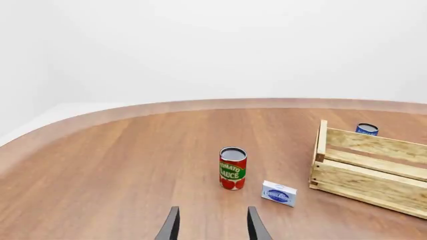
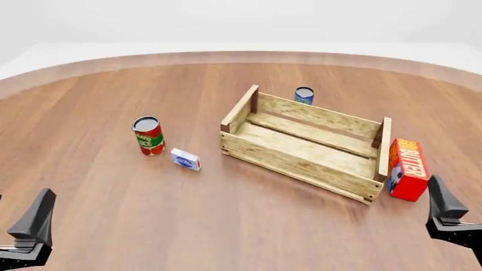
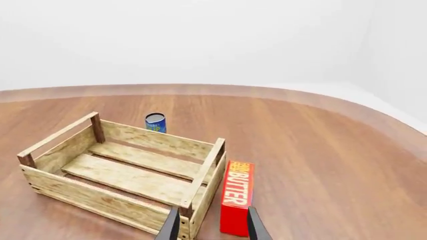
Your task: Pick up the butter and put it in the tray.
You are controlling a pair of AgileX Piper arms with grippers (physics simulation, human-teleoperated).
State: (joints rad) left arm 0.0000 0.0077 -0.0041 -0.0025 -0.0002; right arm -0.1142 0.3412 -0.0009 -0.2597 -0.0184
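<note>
Red-and-orange rectangular butter carton point(image 2: 408, 169) lying on wooden bench point(image 2: 226, 226), just beside right end board of light slatted wooden tray point(image 2: 301, 148). Left jaws point(image 1: 212, 223) and right jaws point(image 3: 212, 223) both parted, empty, near front edge.

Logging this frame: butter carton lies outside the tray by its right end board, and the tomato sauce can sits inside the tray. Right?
Not quite. The tomato sauce can stands on the table left of the tray, as the front view shows. The butter does lie outside by the right end board.
</note>
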